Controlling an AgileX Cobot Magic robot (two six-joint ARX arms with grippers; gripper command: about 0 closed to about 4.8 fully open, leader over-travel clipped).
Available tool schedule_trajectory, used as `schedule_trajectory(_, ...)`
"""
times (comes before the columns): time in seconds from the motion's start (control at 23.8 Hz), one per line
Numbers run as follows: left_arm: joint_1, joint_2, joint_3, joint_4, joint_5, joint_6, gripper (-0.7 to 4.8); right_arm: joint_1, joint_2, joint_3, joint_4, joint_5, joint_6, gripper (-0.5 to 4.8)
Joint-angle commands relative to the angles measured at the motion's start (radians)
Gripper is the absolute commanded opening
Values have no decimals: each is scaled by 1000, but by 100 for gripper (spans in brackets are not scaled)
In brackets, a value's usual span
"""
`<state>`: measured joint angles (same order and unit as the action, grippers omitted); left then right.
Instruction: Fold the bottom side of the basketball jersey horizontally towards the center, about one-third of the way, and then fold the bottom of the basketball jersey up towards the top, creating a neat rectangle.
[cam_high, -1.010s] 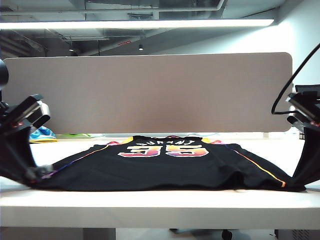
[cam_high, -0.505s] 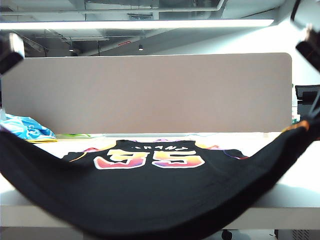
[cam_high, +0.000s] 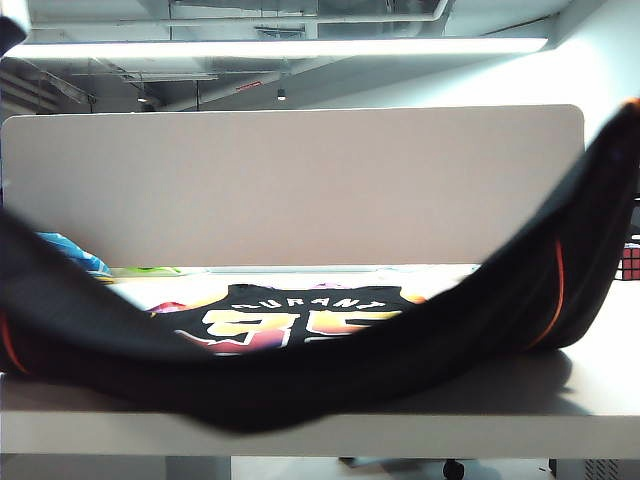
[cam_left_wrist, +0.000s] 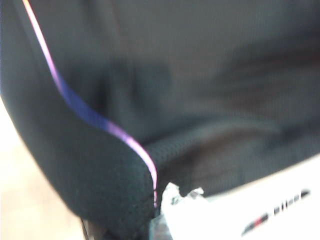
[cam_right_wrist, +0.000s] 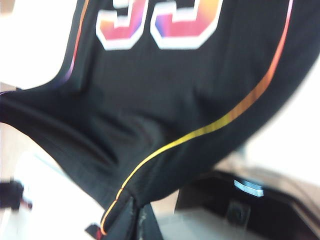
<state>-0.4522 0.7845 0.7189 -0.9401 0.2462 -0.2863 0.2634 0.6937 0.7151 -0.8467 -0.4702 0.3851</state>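
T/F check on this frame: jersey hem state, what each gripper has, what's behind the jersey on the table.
1. The near hem of the basketball jersey is lifted at both ends and sags in the middle. True.
2. The right gripper is open and empty. False: it is shut on the jersey's corner by the orange-yellow piping.
3. The left gripper is shut on the jersey's edge. True.
4. The number 35 is completely hidden in the exterior view. False: its top shows above the sagging hem.
5. A light blue cloth lies at the far left. True.
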Motion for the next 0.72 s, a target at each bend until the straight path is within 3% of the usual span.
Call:
schedule_trajectory(0.04, 21, 24, 3, 250, -44, 3, -6, -21, 114, 24, 202, 5, 4, -9)
schedule_trajectory(0.34, 161, 237, 3, 608, -84, 84, -6, -76, 507, 206, 448, 73, -72, -9)
schedule_trajectory(0.46, 224, 395, 4, 827, -96, 100, -6, -98, 700, 306, 533, 81, -72, -9)
schedule_trajectory(0.59, 253, 532, 40, 933, -89, 109, -6, -113, 834, 367, 585, 84, -72, -9)
schedule_trajectory(0.72, 267, 711, 142, 991, -89, 179, -6, -121, 954, 411, 638, 97, -72, -9)
